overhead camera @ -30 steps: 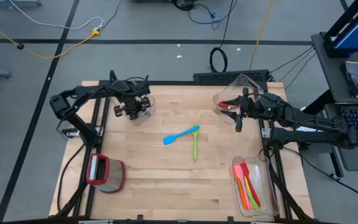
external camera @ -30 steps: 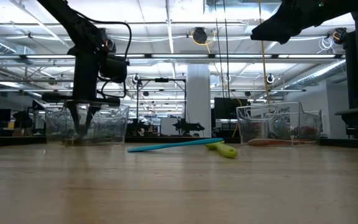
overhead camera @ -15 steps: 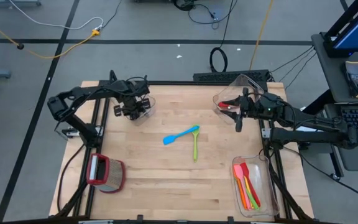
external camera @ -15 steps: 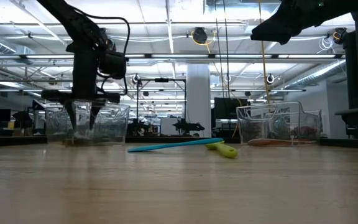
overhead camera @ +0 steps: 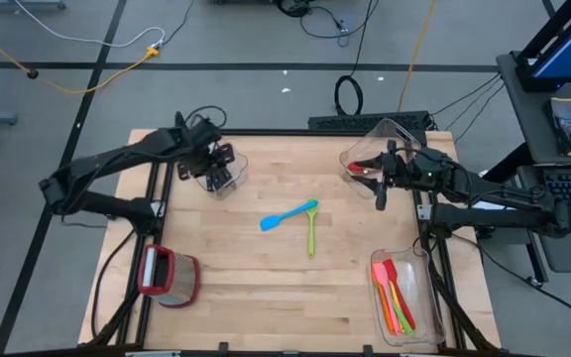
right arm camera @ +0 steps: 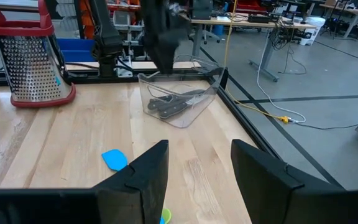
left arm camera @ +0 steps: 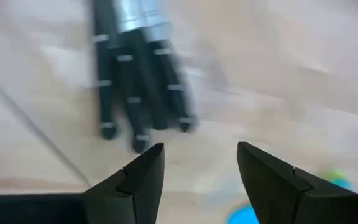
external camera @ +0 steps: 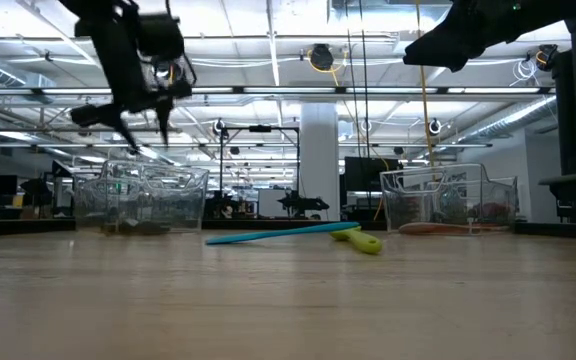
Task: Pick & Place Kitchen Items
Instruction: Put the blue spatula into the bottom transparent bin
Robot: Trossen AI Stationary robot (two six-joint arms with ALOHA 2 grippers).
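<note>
From above, the left hand (overhead camera: 217,169) hovers open and empty over the knife bin (overhead camera: 228,184), the blue spatula (overhead camera: 287,215) lying mid-counter beside it; its wrist view shows black-handled knives (left arm camera: 138,106) below, so clear the rim before crossing, while the right hand (overhead camera: 382,188) waits open.

Bare table (overhead camera: 236,268) all round blue spatula (overhead camera: 287,215) and, seemingly, green spatula (overhead camera: 312,233), save where the two overlap.

Bright, even light; left-wrist motion blur
</note>
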